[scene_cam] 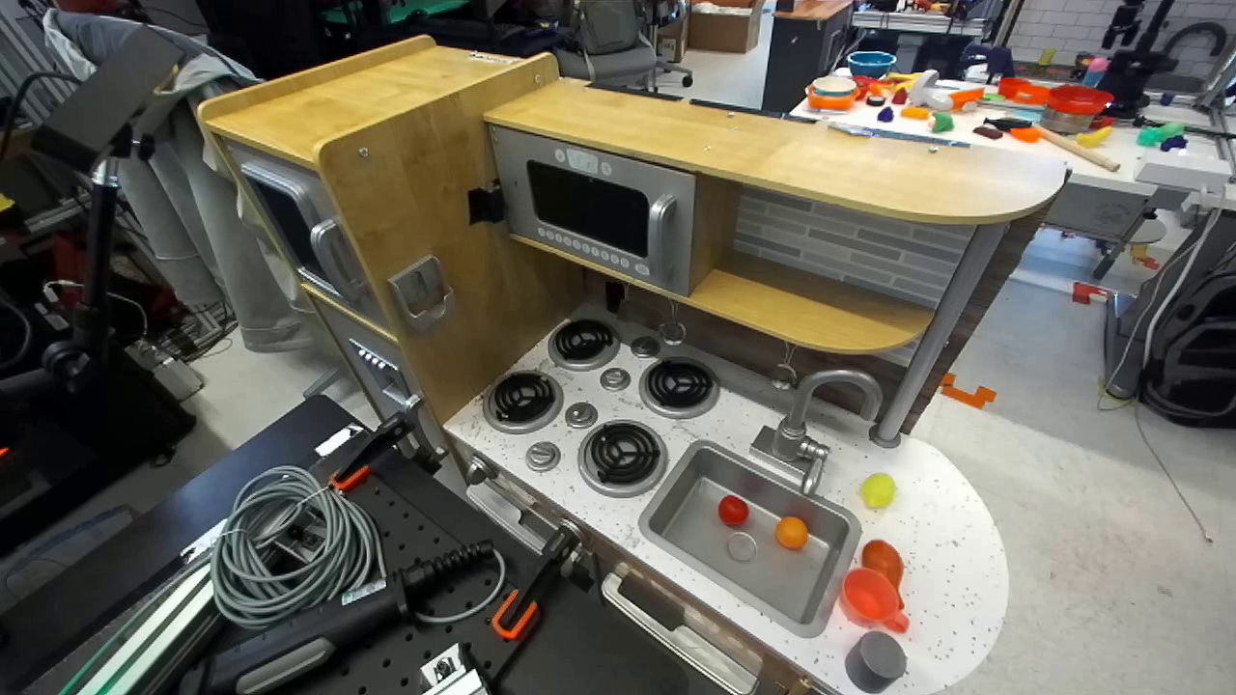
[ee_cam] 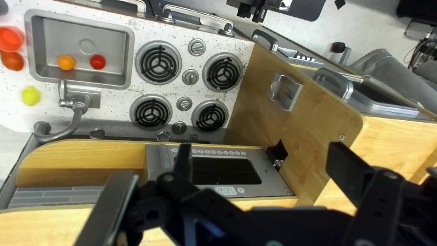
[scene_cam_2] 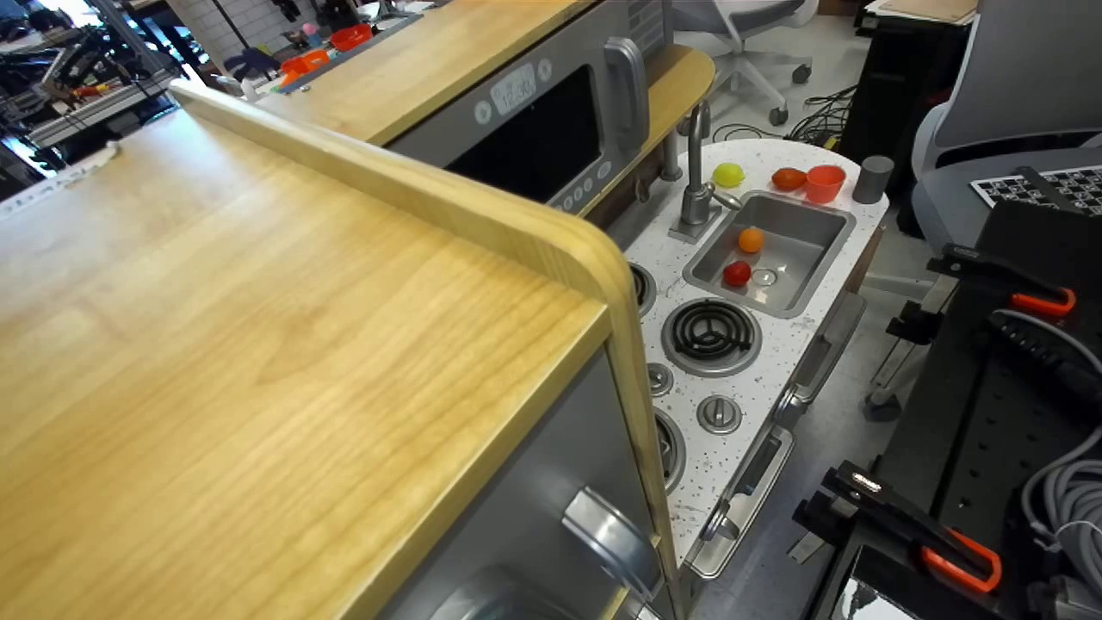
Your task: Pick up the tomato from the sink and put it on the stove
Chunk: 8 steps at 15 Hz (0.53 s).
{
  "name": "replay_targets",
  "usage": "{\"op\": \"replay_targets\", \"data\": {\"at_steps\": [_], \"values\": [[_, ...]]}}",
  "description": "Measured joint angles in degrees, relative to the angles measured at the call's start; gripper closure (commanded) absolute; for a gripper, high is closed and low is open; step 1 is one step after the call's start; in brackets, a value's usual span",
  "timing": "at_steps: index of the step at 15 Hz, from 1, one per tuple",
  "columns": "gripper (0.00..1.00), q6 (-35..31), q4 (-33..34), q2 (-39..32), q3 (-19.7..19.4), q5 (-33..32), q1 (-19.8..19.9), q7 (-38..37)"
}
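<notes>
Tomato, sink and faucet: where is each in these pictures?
Tomato [ee_cam: 97,62]: wrist view, middle of its red skin.
Sink [ee_cam: 68,36]: wrist view, bare floor of the basin.
Faucet [scene_cam: 792,441]: an exterior view, body below the curved spout.

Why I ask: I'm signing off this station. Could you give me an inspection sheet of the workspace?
Surface: white speckled counter, with sink and four stove burners set in.
Job's things: tomato in the sink, apart from the orange beside it.
Clutter: lemon, red cup, reddish item and gray cylinder on the counter.
End effector: open, holding nothing; seen only in the wrist view.
Cables: gray coil on the black bench; dark tangle on the floor.
Surroundings: office chairs; a table with colorful items.
</notes>
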<state>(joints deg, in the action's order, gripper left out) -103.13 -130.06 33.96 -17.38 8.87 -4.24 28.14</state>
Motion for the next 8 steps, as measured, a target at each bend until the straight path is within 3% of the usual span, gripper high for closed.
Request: {"op": "replay_targets", "data": {"at_steps": [5, 8], "values": [[0.00, -0.4, -1.1, -0.6, 0.8, -0.4, 0.8, 0.0], [0.00, -4.3, -3.9, -2.4, 1.4, -1.6, 2.0, 0.0]]}}
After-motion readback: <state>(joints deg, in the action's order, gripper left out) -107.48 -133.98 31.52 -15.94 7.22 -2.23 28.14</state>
